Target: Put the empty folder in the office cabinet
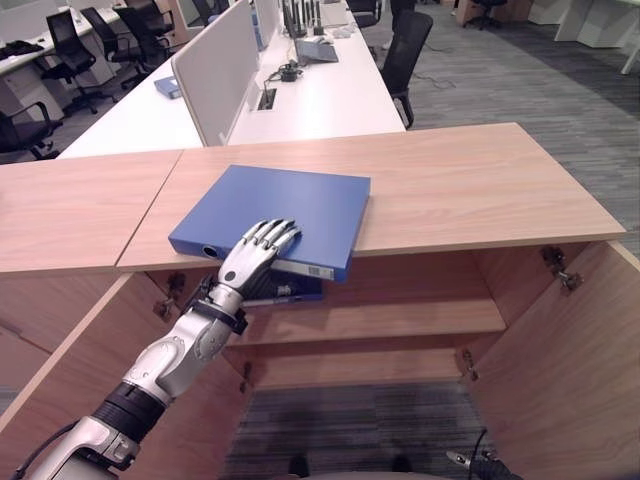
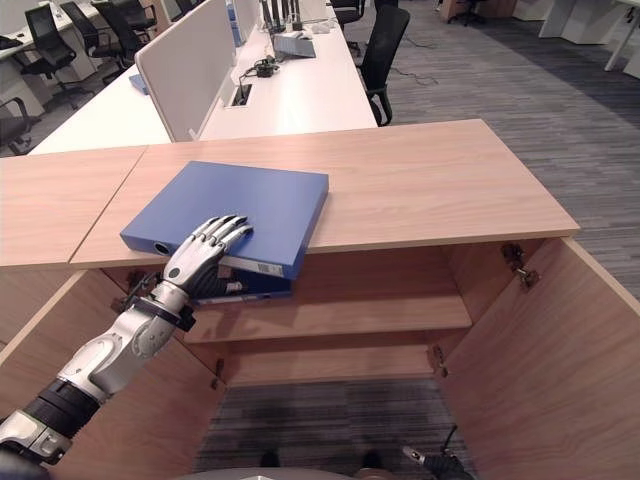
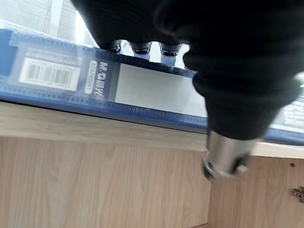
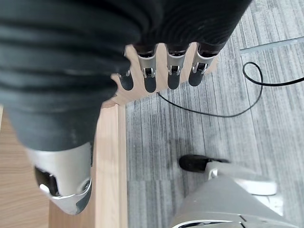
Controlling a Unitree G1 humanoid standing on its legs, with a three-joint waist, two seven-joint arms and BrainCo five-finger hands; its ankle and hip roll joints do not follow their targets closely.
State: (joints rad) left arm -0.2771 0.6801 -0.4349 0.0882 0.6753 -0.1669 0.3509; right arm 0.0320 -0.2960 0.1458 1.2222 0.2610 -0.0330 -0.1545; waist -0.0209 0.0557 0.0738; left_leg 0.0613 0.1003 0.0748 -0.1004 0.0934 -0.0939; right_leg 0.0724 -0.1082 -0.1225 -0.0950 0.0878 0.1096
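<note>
A blue folder lies flat on the wooden cabinet top, its labelled spine hanging out over the front edge. My left hand reaches up from below, its fingers spread flat on the folder's near corner. Its thumb stays in front of the cabinet edge, below the spine, and does not grip. My right hand hangs low beside a wooden door edge, above the carpet, with relaxed fingers and nothing in it.
The cabinet stands with both doors swung wide. A second blue folder lies on the upper shelf just under the overhang. White desks with a divider and office chairs stand behind.
</note>
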